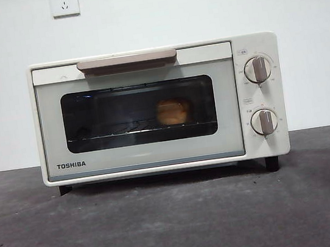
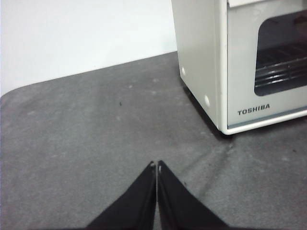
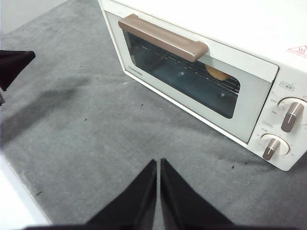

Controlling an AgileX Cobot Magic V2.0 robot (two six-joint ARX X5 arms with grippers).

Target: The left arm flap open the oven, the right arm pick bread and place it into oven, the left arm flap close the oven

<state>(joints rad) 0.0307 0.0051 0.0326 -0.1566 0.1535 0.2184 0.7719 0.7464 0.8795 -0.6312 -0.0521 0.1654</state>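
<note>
Bread, lumpy and golden, lies on the wire rack inside the oven, right of centre behind the dark glass; its long axis cannot be told. Oven is a cream box, door shut, bar handle running left to right, facing near. Left end effector and right end effector hover above the grey felt-like tabletop, jaws pressed together, empty.

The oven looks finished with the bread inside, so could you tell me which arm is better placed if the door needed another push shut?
Probably the right. The right gripper hangs shut out in front of the handle and door, while the left gripper, also shut, sits low out in front and to the left of the oven. The door already looks closed over the bread.
</note>
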